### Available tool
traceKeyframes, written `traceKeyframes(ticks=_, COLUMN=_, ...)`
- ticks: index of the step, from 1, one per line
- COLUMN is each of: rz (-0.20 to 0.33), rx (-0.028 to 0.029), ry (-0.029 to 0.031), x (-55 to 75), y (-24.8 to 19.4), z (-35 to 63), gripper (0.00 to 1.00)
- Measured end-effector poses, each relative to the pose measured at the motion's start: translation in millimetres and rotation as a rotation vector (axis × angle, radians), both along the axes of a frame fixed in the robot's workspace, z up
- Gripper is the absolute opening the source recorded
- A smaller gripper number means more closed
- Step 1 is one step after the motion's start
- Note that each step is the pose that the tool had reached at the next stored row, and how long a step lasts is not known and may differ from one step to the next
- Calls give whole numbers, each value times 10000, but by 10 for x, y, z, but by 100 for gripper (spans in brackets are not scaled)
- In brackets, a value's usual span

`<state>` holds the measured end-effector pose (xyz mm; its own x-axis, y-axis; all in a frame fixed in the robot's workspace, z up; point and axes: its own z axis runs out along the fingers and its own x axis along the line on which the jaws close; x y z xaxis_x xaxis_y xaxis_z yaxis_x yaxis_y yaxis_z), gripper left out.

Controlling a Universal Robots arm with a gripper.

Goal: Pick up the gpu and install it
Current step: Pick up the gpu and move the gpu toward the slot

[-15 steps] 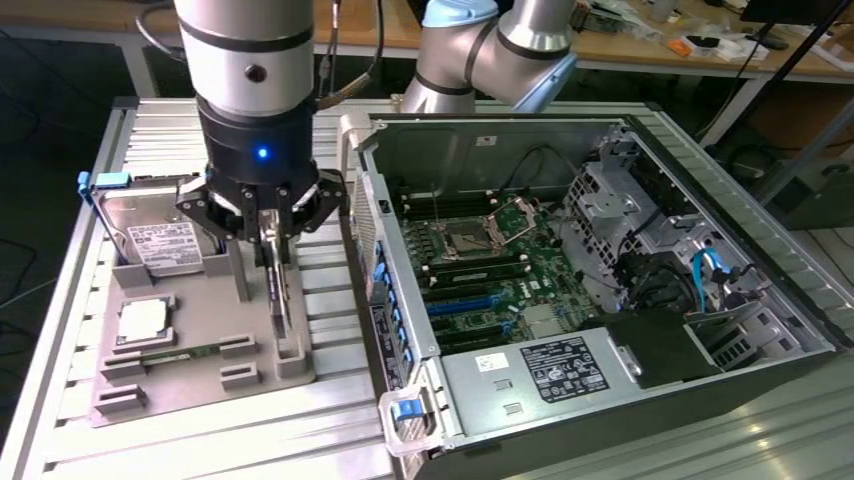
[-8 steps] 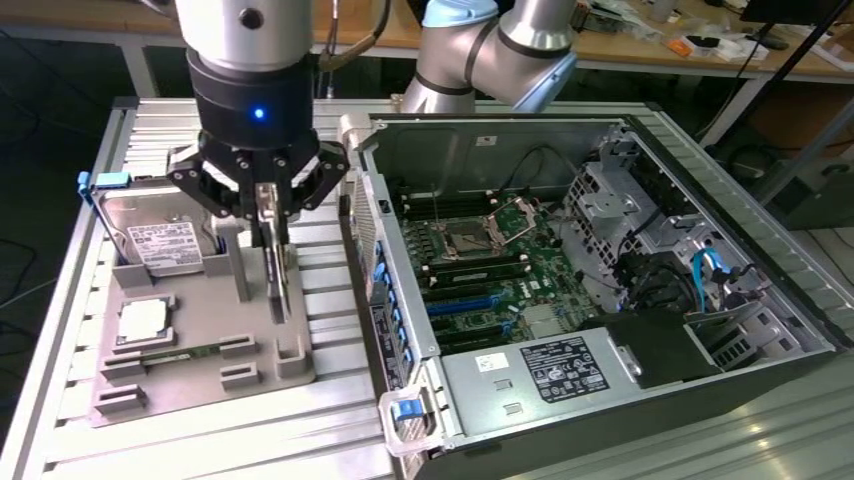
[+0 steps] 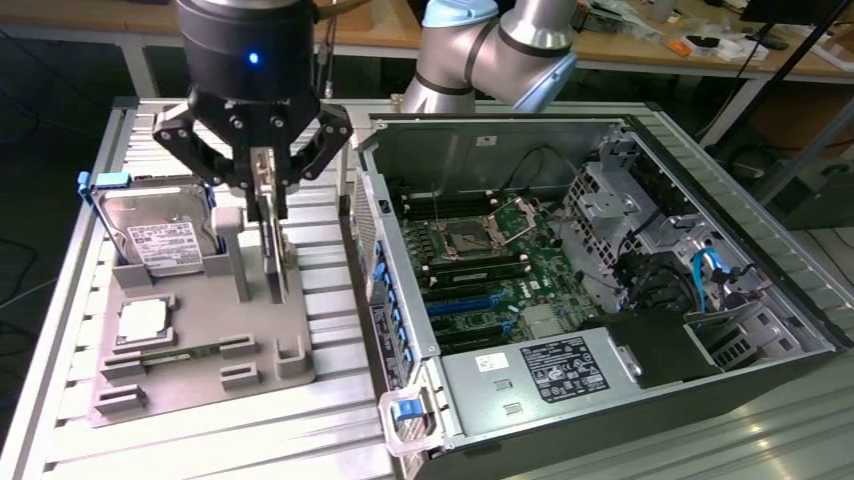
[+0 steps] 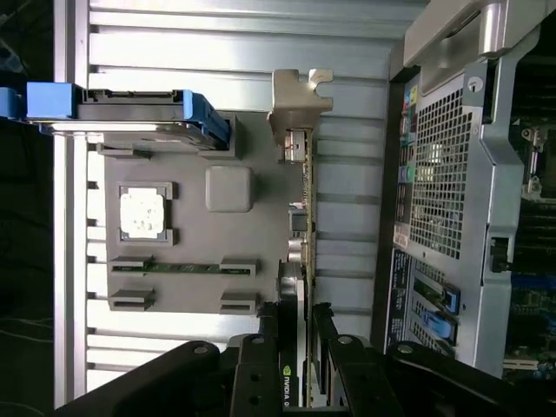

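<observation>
Exterior view first: your gripper point(image 3: 267, 215) hangs over the grey tray point(image 3: 187, 365), its two fingers drawn in close and clamped on the top edge of the gpu card point(image 3: 276, 265). The card hangs upright on edge, lifted out of the tray's slot, next to the hard drive point(image 3: 158, 240) and the square chip point(image 3: 143, 320). In the wrist view you see the card point(image 4: 301, 217) edge-on between the fingers point(image 4: 261, 365), its metal bracket point(image 4: 300, 95) at the far end. The tray sits on a ribbed metal table point(image 3: 200, 440) beside the open computer case point(image 3: 801, 300); workbenches point(image 3: 641, 40) stand behind.
</observation>
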<state>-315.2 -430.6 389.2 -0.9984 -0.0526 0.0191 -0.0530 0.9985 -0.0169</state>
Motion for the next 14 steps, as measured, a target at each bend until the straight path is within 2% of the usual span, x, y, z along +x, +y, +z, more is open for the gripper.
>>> traceKeyframes(ticks=11, rz=1, rx=-90, ry=7, x=16, y=0, z=519, gripper=27)
traceKeyframes(ticks=14, rz=2, rx=-112, ry=15, x=40, y=-1, z=587, gripper=27)
